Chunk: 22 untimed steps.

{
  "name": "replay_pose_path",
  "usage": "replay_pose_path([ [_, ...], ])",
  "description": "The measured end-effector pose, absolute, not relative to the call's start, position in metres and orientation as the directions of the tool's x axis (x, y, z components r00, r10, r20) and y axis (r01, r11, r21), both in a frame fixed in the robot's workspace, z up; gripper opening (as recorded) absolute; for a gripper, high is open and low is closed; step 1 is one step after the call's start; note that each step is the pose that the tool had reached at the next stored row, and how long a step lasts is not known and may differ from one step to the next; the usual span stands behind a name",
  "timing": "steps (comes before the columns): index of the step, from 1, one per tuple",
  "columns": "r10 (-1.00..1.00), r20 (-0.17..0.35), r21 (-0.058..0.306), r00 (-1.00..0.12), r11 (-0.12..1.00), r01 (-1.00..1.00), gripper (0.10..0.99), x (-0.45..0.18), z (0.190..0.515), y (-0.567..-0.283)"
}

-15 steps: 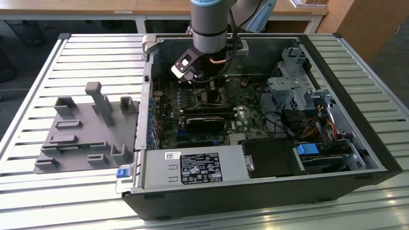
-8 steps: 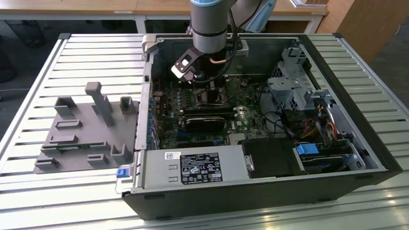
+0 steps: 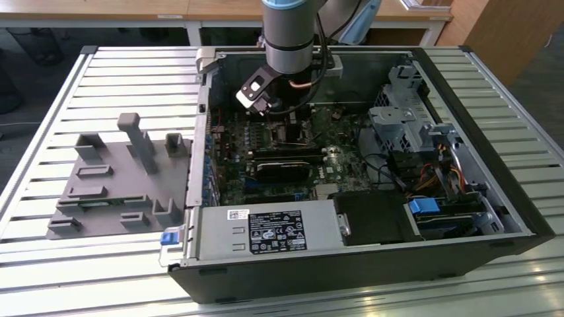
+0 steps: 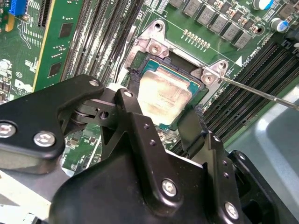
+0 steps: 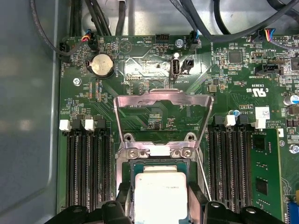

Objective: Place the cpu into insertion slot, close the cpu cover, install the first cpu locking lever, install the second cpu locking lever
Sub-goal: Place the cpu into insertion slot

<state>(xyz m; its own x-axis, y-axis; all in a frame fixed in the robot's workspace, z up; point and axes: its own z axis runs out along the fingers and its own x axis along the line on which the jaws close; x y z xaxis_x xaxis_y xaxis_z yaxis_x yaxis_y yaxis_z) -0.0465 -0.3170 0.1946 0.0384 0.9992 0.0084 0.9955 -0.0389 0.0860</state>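
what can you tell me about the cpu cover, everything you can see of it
The cpu cover is a thin silvery metal frame, slightly reflective, with a large central window through which the green board shows. In the first wrist view it is swung open, raised off the insertion slot on its hinged edge, next to two screws. The cpu lies uncovered in the slot. Nothing is seen touching the cover except at that hinge.
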Motion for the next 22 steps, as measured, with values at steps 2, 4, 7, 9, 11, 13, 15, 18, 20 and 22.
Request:
replay_pose_path([
  [2,0.999,0.008,0.086,0.038,-0.039,0.996,0.600,-0.047,0.195,-0.317],
  [4,0.999,0.008,0.086,0.038,-0.039,0.996,0.600,-0.047,0.196,-0.317],
  [7,0.999,0.008,0.086,0.038,-0.039,0.996,0.600,-0.047,0.200,-0.317],
  [9,0.999,0.008,0.086,0.038,-0.039,0.996,0.600,-0.047,0.202,-0.317],
  [11,0.999,0.008,0.085,0.038,-0.039,0.996,0.600,-0.046,0.204,-0.317],
  [13,0.999,0.008,0.083,0.038,-0.039,0.996,0.584,-0.046,0.206,-0.317],
  [15,0.999,0.013,0.077,0.038,-0.039,0.996,0.463,-0.044,0.206,-0.317],
  [18,0.999,0.015,0.065,0.039,-0.039,0.997,0.345,-0.042,0.207,-0.317],
  [20,0.999,0.016,0.058,0.039,-0.040,0.998,0.345,-0.040,0.207,-0.317],
  [22,0.999,0.016,0.054,0.039,-0.040,0.998,0.227,-0.039,0.207,-0.317],
])
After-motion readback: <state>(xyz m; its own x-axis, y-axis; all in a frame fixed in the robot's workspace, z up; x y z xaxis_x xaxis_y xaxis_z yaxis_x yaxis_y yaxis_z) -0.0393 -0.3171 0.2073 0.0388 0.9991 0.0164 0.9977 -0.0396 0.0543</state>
